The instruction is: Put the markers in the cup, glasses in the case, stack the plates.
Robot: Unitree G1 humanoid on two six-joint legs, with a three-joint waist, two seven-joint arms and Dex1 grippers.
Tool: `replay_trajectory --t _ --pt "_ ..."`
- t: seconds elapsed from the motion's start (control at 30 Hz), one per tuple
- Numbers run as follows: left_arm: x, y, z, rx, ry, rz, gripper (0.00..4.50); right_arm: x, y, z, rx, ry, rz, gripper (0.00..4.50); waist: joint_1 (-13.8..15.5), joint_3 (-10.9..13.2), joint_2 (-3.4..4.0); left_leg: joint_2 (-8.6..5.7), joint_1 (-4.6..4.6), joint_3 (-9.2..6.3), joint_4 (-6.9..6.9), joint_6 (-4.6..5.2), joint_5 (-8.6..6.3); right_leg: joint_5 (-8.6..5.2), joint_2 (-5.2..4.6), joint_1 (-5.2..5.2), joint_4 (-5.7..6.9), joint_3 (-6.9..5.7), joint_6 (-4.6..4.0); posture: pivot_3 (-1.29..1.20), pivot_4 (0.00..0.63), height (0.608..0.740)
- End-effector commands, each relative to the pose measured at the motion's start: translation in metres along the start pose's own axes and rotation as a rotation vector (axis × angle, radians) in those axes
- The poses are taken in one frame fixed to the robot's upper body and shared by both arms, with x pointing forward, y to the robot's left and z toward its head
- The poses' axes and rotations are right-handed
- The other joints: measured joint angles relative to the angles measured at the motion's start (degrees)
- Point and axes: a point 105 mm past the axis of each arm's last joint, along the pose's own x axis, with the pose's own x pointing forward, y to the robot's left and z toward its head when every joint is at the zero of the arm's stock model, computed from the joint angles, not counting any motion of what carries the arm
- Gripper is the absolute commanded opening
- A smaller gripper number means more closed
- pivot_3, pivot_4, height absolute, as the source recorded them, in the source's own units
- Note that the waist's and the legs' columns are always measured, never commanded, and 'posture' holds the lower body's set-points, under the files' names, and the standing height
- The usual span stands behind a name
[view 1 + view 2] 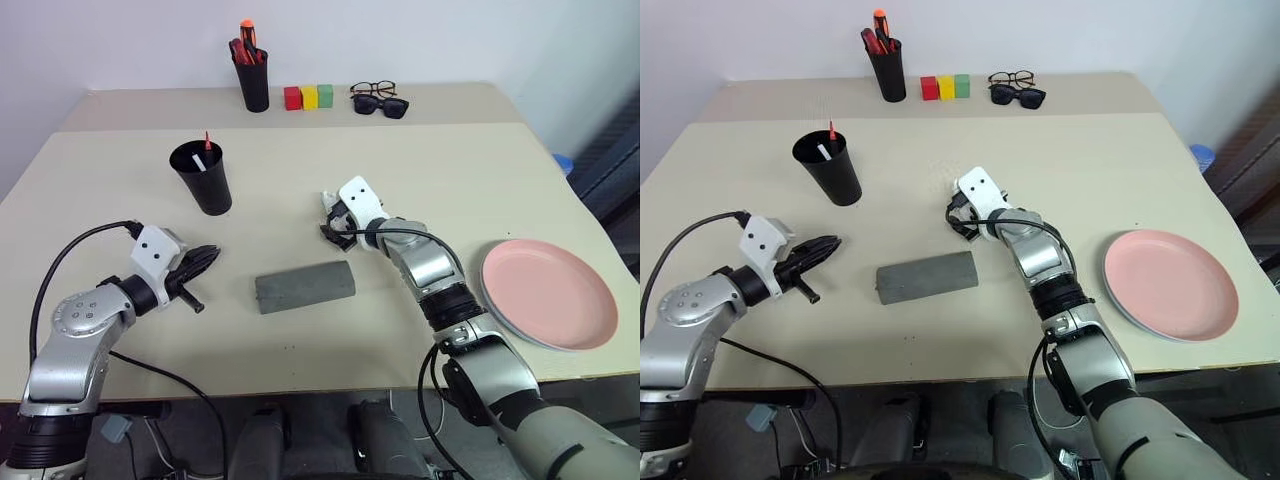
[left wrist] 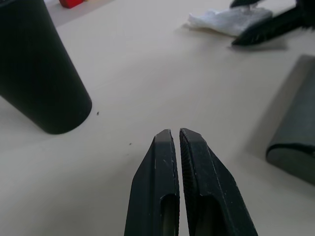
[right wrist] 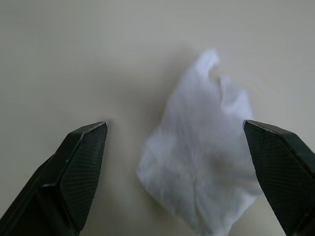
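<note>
Where right gripper point(image 3: 174, 132) gapes — case point(image 1: 304, 286) beside.

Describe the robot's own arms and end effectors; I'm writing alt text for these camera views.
Both arms are silver-grey metal with rounded joint housings and black bands, and a black cable loops loosely alongside each. Near each wrist sits a small white boxy housing with dark dots. The left end effector and the right end effector each have two black, tapering, pointed fingers; the inner pads carry a fine cross-hatched texture.
</note>
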Motion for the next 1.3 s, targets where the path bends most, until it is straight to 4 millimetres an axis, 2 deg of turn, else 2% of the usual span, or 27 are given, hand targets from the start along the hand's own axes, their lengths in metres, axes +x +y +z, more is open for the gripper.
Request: replay_trajectory --t 0.03,0.1,0.13,0.3,0.33,0.4,0.5,0.7,0.77,0.83,0.87,0.93,1.03,1.1,1.23,1.3 --pt "-0.001 -0.002 0.018 0.013 -0.055 -0.001 0.17 0.001 -0.012 -0.001 0.002 0.023 -0.064 3.94 0.0 0.0 0.00 0.01 0.01 -0.01 0.00 0.00 0.00 0.00 0.02 0.00 0.01 0.00 0.00 0.00 0.150 0.740" --pt "0.003 -0.008 0.026 0.000 -0.073 -0.035 0.17 -0.003 -0.018 -0.002 0.006 0.026 -0.078 3.22 0.2 0.0 0.00 0.01 0.02 -0.03 -0.01 0.00 0.00 0.00 0.04 0.01 0.03 -0.01 0.00 0.00 0.150 0.740" --pt "0.004 -0.010 0.029 -0.007 -0.080 -0.053 0.17 -0.004 -0.019 -0.002 0.004 0.023 -0.081 2.57 0.2 0.0 0.00 0.01 0.01 -0.04 -0.01 0.00 0.00 0.00 0.04 0.02 0.04 -0.01 0.00 0.00 0.150 0.740" --pt "0.011 -0.023 0.037 -0.022 -0.098 -0.136 0.17 -0.019 -0.029 0.008 -0.012 -0.023 -0.121 0.02 0.2 0.0 0.00 -0.01 0.00 -0.04 -0.02 0.00 0.00 0.00 0.00 0.02 0.01 -0.02 0.00 0.00 0.150 0.740" --pt "0.013 -0.025 0.037 -0.022 -0.099 -0.149 0.17 -0.022 -0.031 0.010 -0.015 -0.033 -0.131 0.02 0.1 0.0 0.00 -0.01 0.00 -0.03 -0.04 0.00 0.00 0.00 0.01 0.01 0.00 -0.02 0.00 0.00 0.150 0.740" --pt "0.019 -0.036 0.042 -0.019 -0.108 -0.219 0.17 -0.043 -0.041 0.018 -0.050 -0.079 -0.166 0.02 0.1 0.0 0.01 0.00 -0.01 -0.02 -0.06 0.00 0.00 0.00 0.02 -0.02 0.00 -0.01 0.00 0.00 0.150 0.740" --pt "0.034 -0.060 0.052 -0.006 -0.139 -0.369 0.17 -0.095 -0.061 0.018 -0.106 -0.109 -0.242 0.02 1.4 0.0 0.07 -0.02 -0.10 -0.08 -0.09 0.00 0.00 0.00 0.02 -0.04 -0.04 -0.08 0.00 0.00 0.150 0.740" --pt "0.061 -0.111 0.072 0.009 -0.226 -0.667 0.17 -0.209 -0.097 -0.028 -0.111 0.080 -0.500 0.02 2.0 0.0 0.07 -0.08 -0.09 -0.01 0.01 0.04 -0.02 -0.01 0.03 0.12 -0.19 -0.07 0.01 0.00 0.150 0.740" --pt "0.068 -0.121 0.074 0.015 -0.243 -0.729 0.17 -0.236 -0.099 -0.045 -0.088 0.155 -0.558 0.02 1.6 0.0 0.11 -0.06 -0.06 0.03 0.02 0.04 -0.02 -0.01 0.08 0.13 -0.17 -0.05 0.00 0.00 0.150 0.740" --pt "0.073 -0.128 0.075 0.017 -0.256 -0.769 0.17 -0.253 -0.096 -0.059 -0.058 0.216 -0.581 0.02 1.3 0.0 0.16 0.01 0.04 0.08 0.00 0.04 -0.02 -0.01 0.20 0.14 -0.11 0.05 -0.01 0.00 0.150 0.740" --pt "0.076 -0.130 0.075 0.019 -0.260 -0.786 0.17 -0.260 -0.096 -0.066 -0.038 0.244 -0.599 0.35 1.1 0.0 0.17 0.02 0.08 0.10 -0.01 0.04 -0.02 -0.01 0.25 0.14 -0.08 0.06 -0.01 0.00 0.150 0.740" --pt "0.078 -0.134 0.075 0.027 -0.268 -0.815 0.17 -0.268 -0.092 -0.073 -0.038 0.285 -0.609 1.03 1.0 -0.1 0.22 0.04 0.16 0.16 -0.02 0.04 -0.02 -0.02 0.28 0.16 -0.03 0.12 -0.01 0.00 0.150 0.740" --pt "0.080 -0.134 0.074 0.037 -0.274 -0.829 0.17 -0.269 -0.090 -0.071 -0.059 0.279 -0.618 2.57 1.0 -0.1 0.22 0.03 0.18 0.17 0.00 0.04 -0.02 -0.01 0.26 0.20 -0.03 0.13 -0.01 0.00 0.150 0.740" --pt "0.081 -0.131 0.074 0.043 -0.276 -0.808 0.17 -0.264 -0.095 -0.060 -0.106 0.233 -0.623 3.59 1.4 -0.1 0.22 0.02 0.17 0.17 0.01 0.04 -0.02 -0.02 0.25 0.20 -0.04 0.13 -0.01 0.00 0.150 0.740" --pt "0.079 -0.111 0.069 0.039 -0.267 -0.698 0.17 -0.244 -0.094 -0.037 -0.155 0.093 -0.541 3.59 1.5 -0.1 0.22 0.01 0.15 0.16 0.03 0.04 -0.02 -0.02 0.22 0.22 -0.07 0.11 0.00 0.00 0.150 0.740" --pt "0.076 -0.091 0.064 0.037 -0.246 -0.591 0.17 -0.231 -0.088 -0.024 -0.180 0.003 -0.447 3.59 1.4 -0.1 0.21 0.02 0.15 0.15 0.02 0.04 -0.02 -0.02 0.23 0.23 -0.08 0.09 0.00 0.00 0.150 0.740"
